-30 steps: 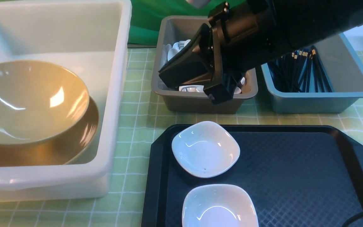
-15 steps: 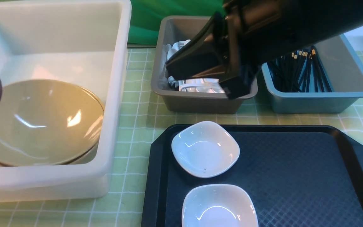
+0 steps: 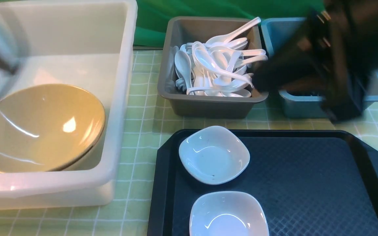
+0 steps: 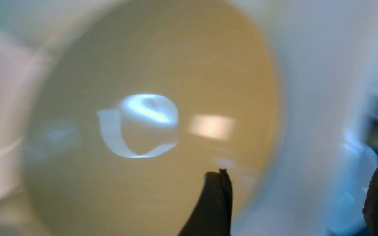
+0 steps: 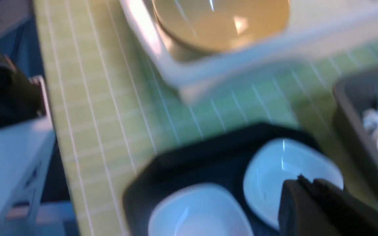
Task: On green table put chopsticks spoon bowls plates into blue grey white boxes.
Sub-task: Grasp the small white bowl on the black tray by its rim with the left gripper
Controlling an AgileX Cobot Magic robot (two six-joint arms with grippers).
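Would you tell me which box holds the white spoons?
The dark grey box in the middle; the white tub holds a tan bowl, the blue box is mostly hidden.

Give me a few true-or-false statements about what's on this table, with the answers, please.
1. Two white dishes sit on the black tray. True.
2. The grey bin holds black chopsticks. False: it holds white spoons.
3. A tan bowl lies in the big white tub. True.
4. The table is covered in plain red. False: its cloth is pale green with a white grid.
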